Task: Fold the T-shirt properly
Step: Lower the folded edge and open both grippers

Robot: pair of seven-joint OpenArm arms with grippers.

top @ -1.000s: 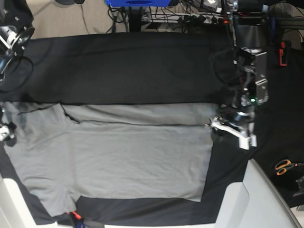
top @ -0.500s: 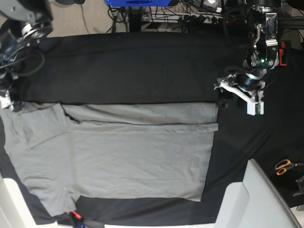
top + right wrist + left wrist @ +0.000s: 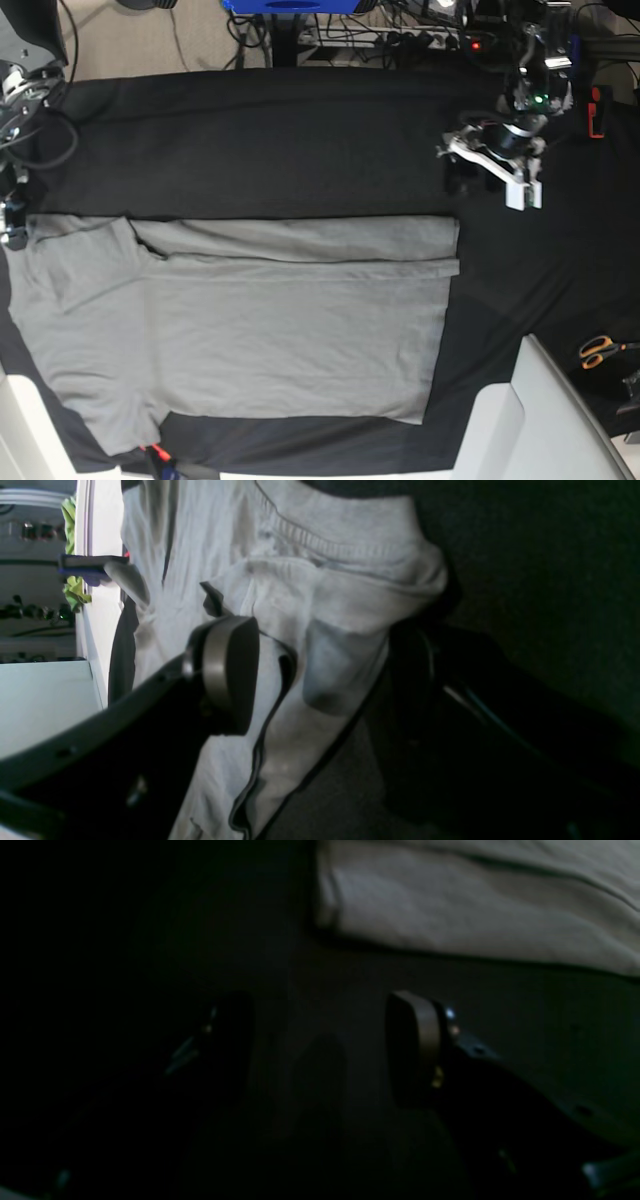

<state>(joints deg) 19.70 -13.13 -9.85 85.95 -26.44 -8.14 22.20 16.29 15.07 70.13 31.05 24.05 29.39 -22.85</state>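
The grey T-shirt (image 3: 250,330) lies flat on the black cloth sheet (image 3: 280,140), its far long edge folded inward as a strip (image 3: 300,240). My left gripper (image 3: 475,178) hovers over bare black cloth just beyond the shirt's far right corner (image 3: 450,905). It is open (image 3: 320,1050), with nothing between its fingers. My right gripper (image 3: 12,225) is at the shirt's left end. In the right wrist view it stands open (image 3: 322,680), its jaws wide apart over bunched grey cloth near the ribbed collar (image 3: 325,545).
Orange-handled scissors (image 3: 600,350) lie on the right. White panels (image 3: 540,420) border the front right, and another (image 3: 20,430) the front left. Cables and a power strip (image 3: 400,40) run along the back edge. A small red and blue object (image 3: 160,462) sits at the front.
My left gripper let go of the shirt's right corner and moved up and away onto bare black cloth. My right gripper shifted toward the far side along the shirt's left end.
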